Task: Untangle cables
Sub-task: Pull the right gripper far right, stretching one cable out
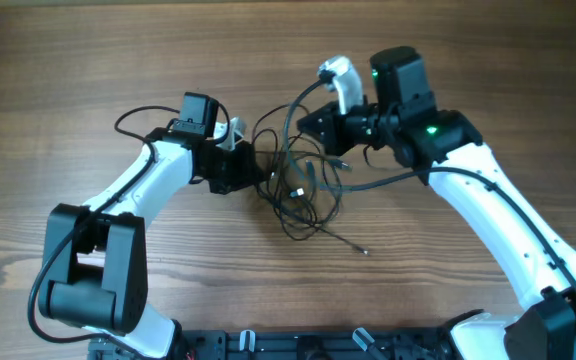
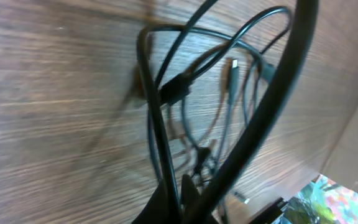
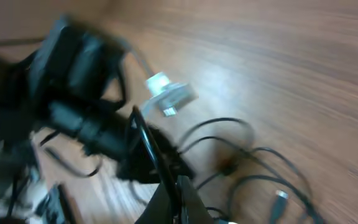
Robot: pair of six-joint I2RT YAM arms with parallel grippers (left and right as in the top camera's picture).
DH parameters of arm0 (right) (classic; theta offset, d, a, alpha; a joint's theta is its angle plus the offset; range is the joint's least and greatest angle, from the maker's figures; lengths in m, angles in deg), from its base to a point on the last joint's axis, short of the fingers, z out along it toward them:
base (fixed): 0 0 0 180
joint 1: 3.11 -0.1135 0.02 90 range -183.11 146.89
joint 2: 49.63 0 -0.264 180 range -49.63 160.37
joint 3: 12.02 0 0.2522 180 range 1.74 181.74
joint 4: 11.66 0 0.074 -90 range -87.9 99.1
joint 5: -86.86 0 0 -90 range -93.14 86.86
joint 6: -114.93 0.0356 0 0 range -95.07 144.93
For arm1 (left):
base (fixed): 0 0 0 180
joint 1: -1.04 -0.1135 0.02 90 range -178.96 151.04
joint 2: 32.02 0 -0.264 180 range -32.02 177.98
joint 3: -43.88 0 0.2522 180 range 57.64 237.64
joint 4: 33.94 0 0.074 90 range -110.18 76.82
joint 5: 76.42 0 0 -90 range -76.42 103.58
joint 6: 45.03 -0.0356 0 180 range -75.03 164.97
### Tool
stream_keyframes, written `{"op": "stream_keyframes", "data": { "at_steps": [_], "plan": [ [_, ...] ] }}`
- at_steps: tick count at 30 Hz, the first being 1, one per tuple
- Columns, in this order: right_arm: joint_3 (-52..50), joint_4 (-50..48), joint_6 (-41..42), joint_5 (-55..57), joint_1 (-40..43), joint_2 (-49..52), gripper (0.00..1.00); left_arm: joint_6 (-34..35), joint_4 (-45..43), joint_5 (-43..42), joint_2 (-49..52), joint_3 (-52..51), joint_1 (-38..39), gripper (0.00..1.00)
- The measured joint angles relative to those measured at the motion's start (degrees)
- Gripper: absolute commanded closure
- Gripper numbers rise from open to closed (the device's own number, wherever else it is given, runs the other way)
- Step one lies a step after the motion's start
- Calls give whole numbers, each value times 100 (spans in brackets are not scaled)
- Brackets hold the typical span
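Overhead: the cables lie as one dark tangle on the wooden worktop, mid-table, between the two arms. One thin strand runs out of the knot toward the near edge and ends in a small plug, lying free on the wood.

Left tool: at the left edge of the tangle, low over the worktop. In the left wrist view its tips are drawn together with cable strands pinched between them. A thick black cable arcs up and away from the pinch, and thinner loops and a small connector lie on the wood behind.

Right tool: at the upper right of the tangle, facing the left tool across the knot. The right wrist view is blurred, but the tips look closed on a single thin black strand that rises from them. Beyond it are the left arm and a white fitting; loose loops lie on the worktop to the right.

Both arms reach inward — tools near each other, not touching.
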Motion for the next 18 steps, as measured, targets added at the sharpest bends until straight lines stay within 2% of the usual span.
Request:
{"op": "stream_keyframes", "data": {
  "at_steps": [4,7,11,15,18],
  "plan": [
    [-2,-116,562,160,940,-157,96,-39,214,323,0,0,-289,96],
    [-2,-151,1005,212,2107,-597,96,-160,295,428,-2,0,-1023,96],
    [2,398,1222,236,3604,-946,96,-203,286,293,-94,0,-2332,96],
    [0,911,1220,444,4374,-940,96,-199,129,-210,-520,0,-3351,96],
    [0,1353,1250,1172,4710,-940,96,-188,-22,-592,-732,0,-3943,96]
  ]
}}
